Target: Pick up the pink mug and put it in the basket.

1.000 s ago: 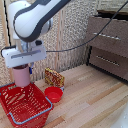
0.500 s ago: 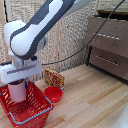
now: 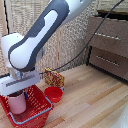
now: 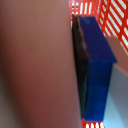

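One pale-pink cylindrical mug (image 3: 17,103) sits low inside the single red mesh plastic basket (image 3: 37,102), pinched by the white boxy end effector (image 3: 19,93). One shallow red bowl (image 3: 53,94) rests just beside the basket on the wooden desk (image 3: 95,102).

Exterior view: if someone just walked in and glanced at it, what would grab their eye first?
The big white-and-grey arm, bent over the red basket at the exterior view's lower left, its gripper holding the pink mug down inside it. Next, the red bowl on the wooden desk just beside the basket, toward the exterior view's right. In the wrist view, the mug presses against a blue finger.
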